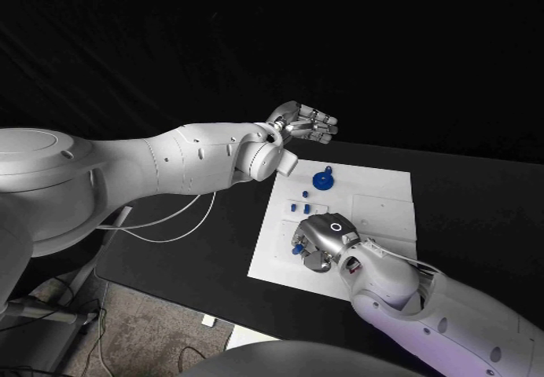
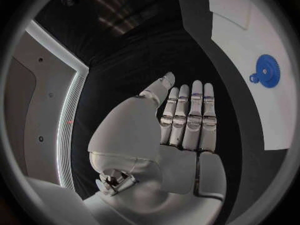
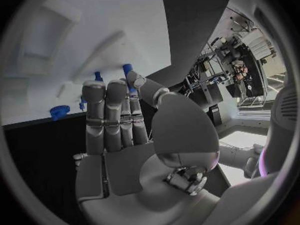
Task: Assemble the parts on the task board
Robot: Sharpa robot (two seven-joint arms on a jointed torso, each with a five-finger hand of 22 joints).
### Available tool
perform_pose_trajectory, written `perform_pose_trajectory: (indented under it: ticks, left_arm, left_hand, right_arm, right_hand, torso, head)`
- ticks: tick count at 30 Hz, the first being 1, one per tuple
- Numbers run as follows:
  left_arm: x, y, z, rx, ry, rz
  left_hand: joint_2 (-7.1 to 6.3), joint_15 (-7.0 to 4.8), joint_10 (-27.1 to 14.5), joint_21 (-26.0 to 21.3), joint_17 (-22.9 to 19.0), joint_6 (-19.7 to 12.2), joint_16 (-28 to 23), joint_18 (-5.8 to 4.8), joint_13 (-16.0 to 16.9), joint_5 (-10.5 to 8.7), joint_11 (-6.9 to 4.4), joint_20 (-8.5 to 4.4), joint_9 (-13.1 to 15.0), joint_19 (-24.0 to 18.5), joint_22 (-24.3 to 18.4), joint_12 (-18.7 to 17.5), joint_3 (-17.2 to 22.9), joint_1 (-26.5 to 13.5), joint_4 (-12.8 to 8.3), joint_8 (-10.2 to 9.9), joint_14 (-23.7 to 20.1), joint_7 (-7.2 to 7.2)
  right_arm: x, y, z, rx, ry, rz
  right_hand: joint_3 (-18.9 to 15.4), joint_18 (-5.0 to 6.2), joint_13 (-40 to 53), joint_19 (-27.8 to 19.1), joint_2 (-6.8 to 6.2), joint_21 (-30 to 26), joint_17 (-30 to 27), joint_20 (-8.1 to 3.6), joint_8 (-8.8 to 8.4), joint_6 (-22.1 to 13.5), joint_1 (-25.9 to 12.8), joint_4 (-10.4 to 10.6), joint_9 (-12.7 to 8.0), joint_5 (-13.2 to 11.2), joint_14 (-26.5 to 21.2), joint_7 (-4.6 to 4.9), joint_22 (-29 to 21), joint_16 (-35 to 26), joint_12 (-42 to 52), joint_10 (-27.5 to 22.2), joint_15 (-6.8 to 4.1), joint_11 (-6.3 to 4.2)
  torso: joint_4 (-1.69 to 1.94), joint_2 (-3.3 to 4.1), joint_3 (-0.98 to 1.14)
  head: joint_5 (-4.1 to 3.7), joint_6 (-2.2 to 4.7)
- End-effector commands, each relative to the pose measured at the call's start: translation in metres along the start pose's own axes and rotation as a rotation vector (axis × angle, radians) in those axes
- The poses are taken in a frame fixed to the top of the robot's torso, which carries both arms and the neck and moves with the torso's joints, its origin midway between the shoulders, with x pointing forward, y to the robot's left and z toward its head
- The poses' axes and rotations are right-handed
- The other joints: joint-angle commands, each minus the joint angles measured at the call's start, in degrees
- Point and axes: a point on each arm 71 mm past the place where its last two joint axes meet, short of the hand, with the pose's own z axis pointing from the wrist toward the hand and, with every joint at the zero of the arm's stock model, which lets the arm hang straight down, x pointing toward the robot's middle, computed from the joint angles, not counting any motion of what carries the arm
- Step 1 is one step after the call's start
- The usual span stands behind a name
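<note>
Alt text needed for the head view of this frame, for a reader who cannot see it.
The robot's right hand reaches down over the near part of the white task board, by small blue parts. Its left hand is raised beyond the board's far left corner, holding nothing. A blue gear lies on the board's far part.

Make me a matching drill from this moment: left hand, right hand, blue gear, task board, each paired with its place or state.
Things:
1. left hand
2. right hand
3. blue gear
4. task board

Places or states:
A. white plate lying on the black table
B. lies on the board's far part
C. raised beyond the board's far edge, holding nothing
D. over the board's near part, by small blue pieces

Pairs: 1-C, 2-D, 3-B, 4-A
</note>
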Motion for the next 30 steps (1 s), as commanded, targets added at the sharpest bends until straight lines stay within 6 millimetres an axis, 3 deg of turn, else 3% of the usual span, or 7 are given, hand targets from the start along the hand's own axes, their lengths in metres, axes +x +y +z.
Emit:
perform_pose_trajectory:
  ticks: [1, 22, 26, 30]
  left_arm:
    - [0.002, -0.002, 0.001, 0.009, 0.017, -0.002]
    - [0.005, -0.002, 0.001, 0.006, 0.025, -0.004]
    - [0.005, -0.002, 0.001, 0.005, 0.025, -0.004]
    - [0.004, -0.002, 0.001, 0.005, 0.024, -0.004]
  left_hand:
    - [0.23, 0.09, -0.36, 0.21, -0.05, 0.01, -0.18, -0.63, 0.00, -0.05, 0.09, 0.33, 0.02, -0.15, -0.05, -0.11, 0.09, 0.52, 0.16, 0.01, -0.48, 0.07]
    - [0.22, 0.11, -0.41, 0.22, -0.05, 0.03, -0.19, -0.63, 0.00, -0.08, 0.10, 0.35, 0.02, -0.17, -0.15, -0.11, 0.07, 0.51, 0.19, 0.00, -0.52, 0.07]
    - [0.21, 0.12, -0.43, 0.23, -0.05, 0.04, -0.19, -0.64, 0.00, -0.09, 0.11, 0.36, 0.02, -0.19, -0.21, -0.11, 0.06, 0.50, 0.22, 0.00, -0.55, 0.06]
    - [0.21, 0.12, -0.43, 0.23, -0.05, 0.04, -0.19, -0.64, 0.00, -0.09, 0.11, 0.36, 0.02, -0.19, -0.21, -0.11, 0.06, 0.50, 0.22, 0.00, -0.55, 0.06]
  right_arm:
    - [0.001, 0.002, 0.000, -0.007, -0.004, -0.015]
    - [0.013, 0.004, 0.006, 0.015, 0.030, -0.024]
    - [0.013, 0.003, 0.006, 0.010, 0.017, -0.006]
    - [0.012, 0.003, 0.005, 0.005, 0.002, 0.010]
  right_hand:
    - [0.35, 0.19, 0.08, 2.83, 0.42, 0.18, 0.05, -0.52, 0.20, 0.42, -0.01, -0.13, 0.64, 0.23, 0.06, 0.16, 3.96, -0.22, 0.27, 0.40, -0.41, -0.06]
    - [-0.75, 0.46, 0.00, 2.70, -0.10, -0.88, -0.17, -0.19, 0.15, -0.77, -0.11, 0.16, 0.29, 0.47, 0.06, 0.56, 3.72, -0.49, 0.23, -1.03, -0.11, 0.32]
    - [-2.25, 0.73, -0.22, 2.75, -1.65, -1.10, -0.26, 0.50, 0.03, -4.88, -1.09, 0.79, -0.14, 1.25, 0.12, 1.50, 3.62, -0.31, 0.16, -5.17, 0.77, 1.63]
    - [-3.42, 1.30, -0.22, 2.87, -2.71, -1.21, -0.48, 1.23, 0.08, -6.32, -1.00, 1.38, -0.13, 2.12, 0.14, 1.76, 3.55, 0.06, 0.15, -5.87, 1.31, 1.93]
  torso:
    - [0.02, 0.02, 0.01]
    - [0.01, 0.00, -0.07]
    - [-0.05, -0.03, -0.09]
    - [-0.05, -0.02, 0.00]
  head:
    - [-0.02, -0.01]
    - [-0.04, -0.14]
    - [0.03, -0.13]
    - [0.07, -0.15]
